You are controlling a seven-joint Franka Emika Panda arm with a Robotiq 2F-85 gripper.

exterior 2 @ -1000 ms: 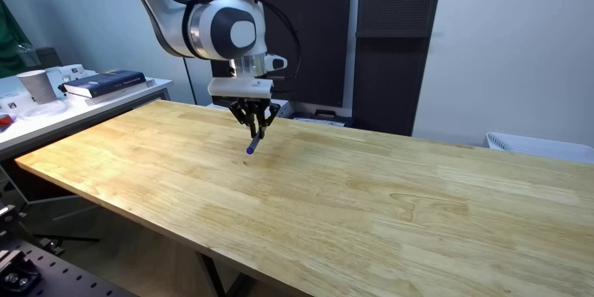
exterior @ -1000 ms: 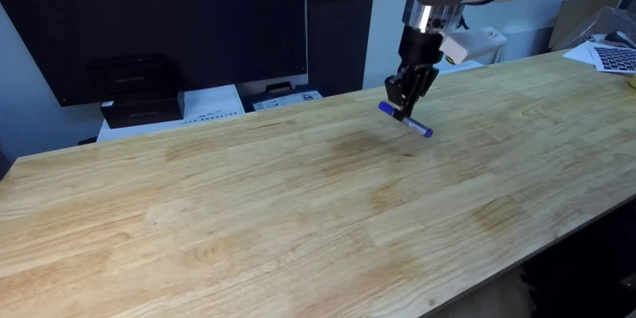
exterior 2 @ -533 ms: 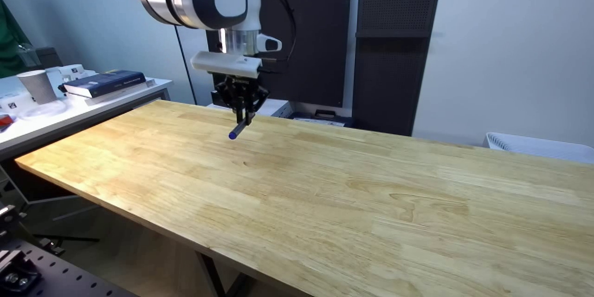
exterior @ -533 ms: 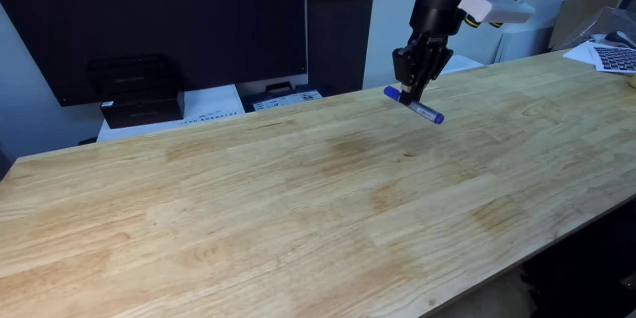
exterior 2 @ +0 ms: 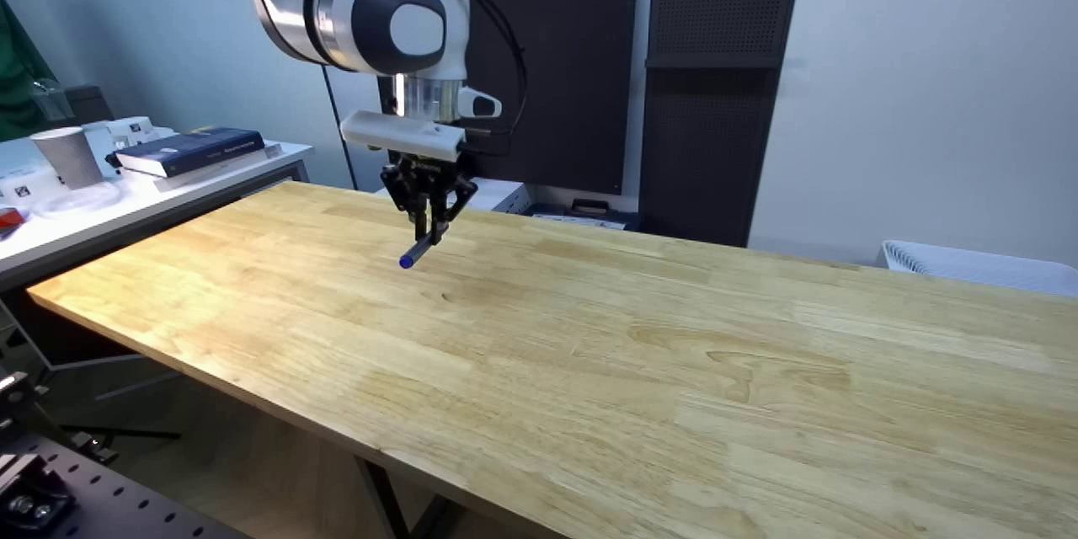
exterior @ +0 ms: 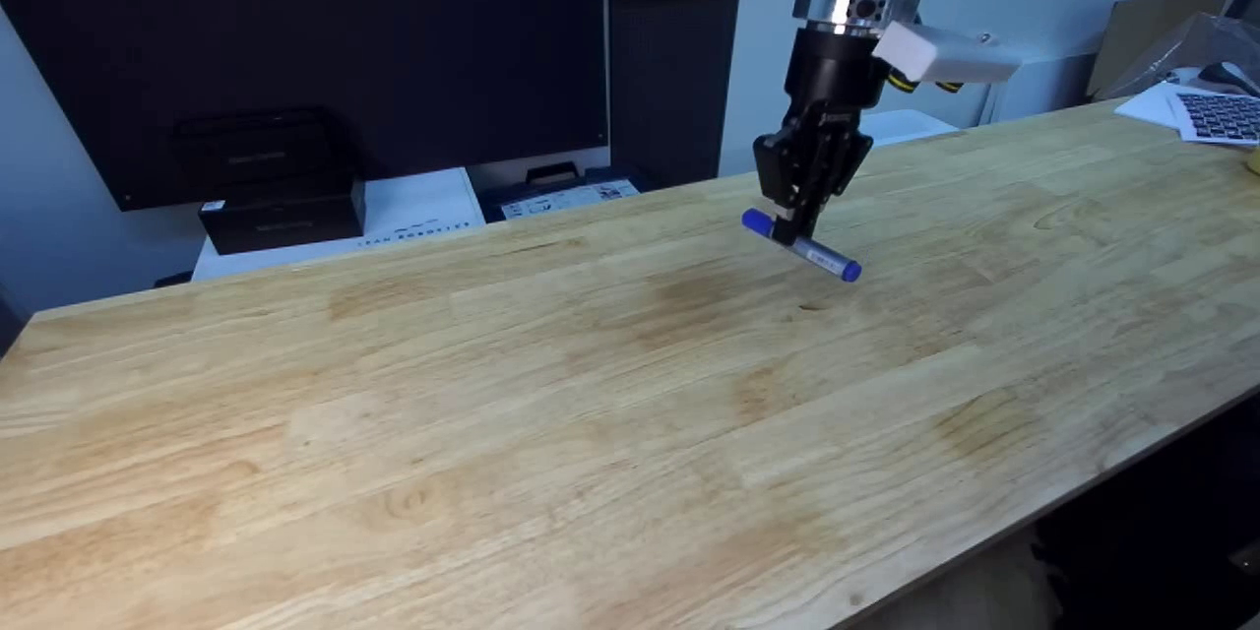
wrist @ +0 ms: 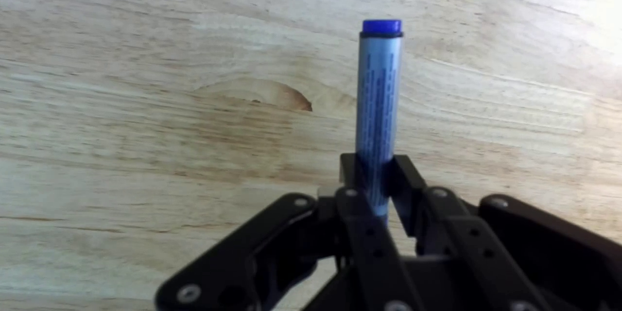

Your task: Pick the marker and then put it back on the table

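The marker is slim, with a pale printed barrel and blue ends; it shows in both exterior views (exterior: 825, 258) (exterior 2: 415, 253) and in the wrist view (wrist: 379, 92). My gripper (exterior: 793, 226) is shut on the marker's middle part, with a black pad on each side of the barrel. The gripper also shows in an exterior view (exterior 2: 428, 232) and in the wrist view (wrist: 376, 170). The marker is held roughly level, tilted slightly, a little above the light wooden table (exterior: 472, 413), near its back edge. Part of the marker's near end is hidden behind the fingers in the wrist view.
Beyond the back edge are a black box (exterior: 283, 220), a white box (exterior: 413, 202) and a dark case (exterior 2: 585, 215). A keyboard (exterior: 1221, 116) lies at the table's far end. A side desk holds books (exterior 2: 189, 150) and a cup (exterior 2: 69, 157).
My gripper rose with the marker between one second and half a second ago, and has since come down only partway. The marker stays in the grip and has shifted sideways over the table.
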